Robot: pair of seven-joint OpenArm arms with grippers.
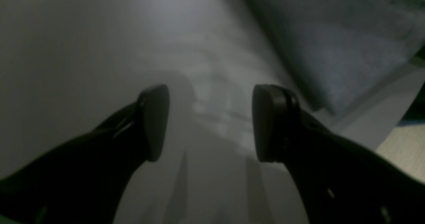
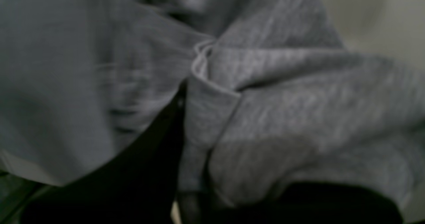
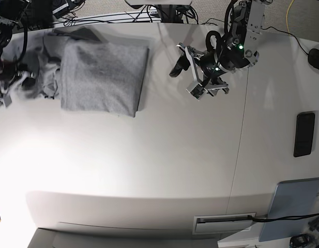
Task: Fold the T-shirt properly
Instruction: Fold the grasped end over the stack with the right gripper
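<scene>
T-shirt: the heather-grey T-shirt (image 3: 100,77) lies at the far left of the white table (image 3: 164,155), its main body doubled into a rough rectangle with only plain grey showing; a bunched part (image 3: 43,77) trails off its left side toward the table's left edge.

Right gripper: the right gripper (image 3: 17,77) sits at the far left, in the bunched cloth. Its wrist view shows a hemmed edge (image 2: 212,84) of grey knit pinched into a fold between the dark fingers (image 2: 159,144), so the jaws stand clamped on the T-shirt.

Left gripper: the left gripper (image 1: 211,122) hovers above bare table, to the right of the folded body and well apart from it, jaws wide apart with nothing between the pads (image 1: 156,121); only a grey edge of cloth shows at the upper right of its view.

Handling: judged light, limp and stretchy. It will sag and drag from any single hold, and layers may slide over one another on the smooth tabletop.

Where to hold: hems, seams and sleeve edges look like the firmest spots. A second hold on the same bunched side would likely keep the flap flat when it is carried over.

Other things: a black phone (image 3: 304,134) and a grey tablet (image 3: 294,206) lie far off on the right.
</scene>
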